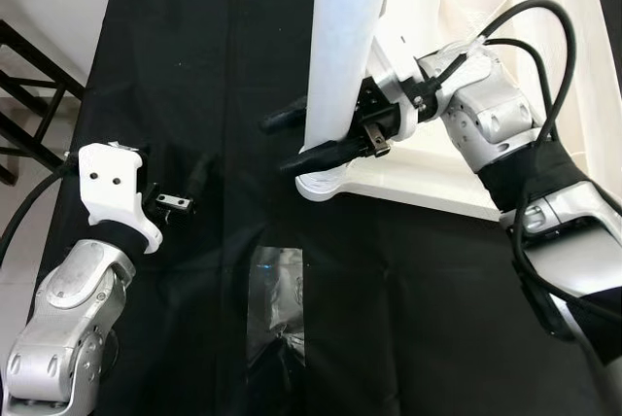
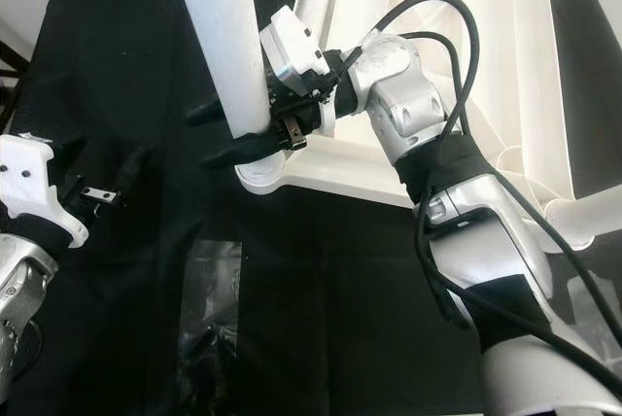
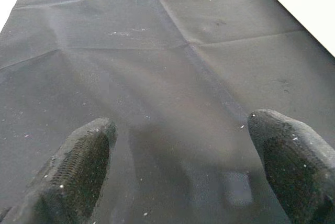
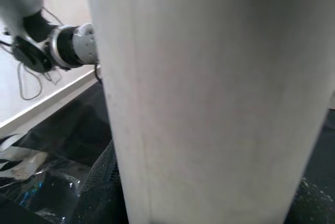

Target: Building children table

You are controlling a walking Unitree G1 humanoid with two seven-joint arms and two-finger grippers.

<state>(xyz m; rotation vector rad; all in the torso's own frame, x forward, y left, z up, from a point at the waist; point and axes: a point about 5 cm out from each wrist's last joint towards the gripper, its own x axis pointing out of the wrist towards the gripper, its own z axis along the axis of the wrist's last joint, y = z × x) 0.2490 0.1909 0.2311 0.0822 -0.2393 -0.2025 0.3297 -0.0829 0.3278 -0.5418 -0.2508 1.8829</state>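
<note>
Across the work table a black cloth is spread, creased in long folds, and it takes up most of the surface before the robot. On its right half lies the white tabletop, turned underside up so that its moulded ribs and rim show, with one corner reaching toward the middle of the cloth. From that corner a white table leg stands upright, a smooth round tube whose lower end sits in a round socket at the corner; its top runs out of the head views. The right arm comes in from the lower right, silver with black cables looping over it, and the right gripper has its jaws closed around the leg just above the socket, one black finger showing on either side of the tube; in the right wrist view the leg stands directly before the camera with a black finger dark at its foot. The left arm lies at the lower left, well apart from the tabletop, and the left gripper hovers low over the bare cloth with its jaws spread wide and nothing between them. Near the bottom middle of the cloth, between the two arms, lies a small clear plastic bag, shiny and crumpled, with what it contains too dark to make out.
</note>
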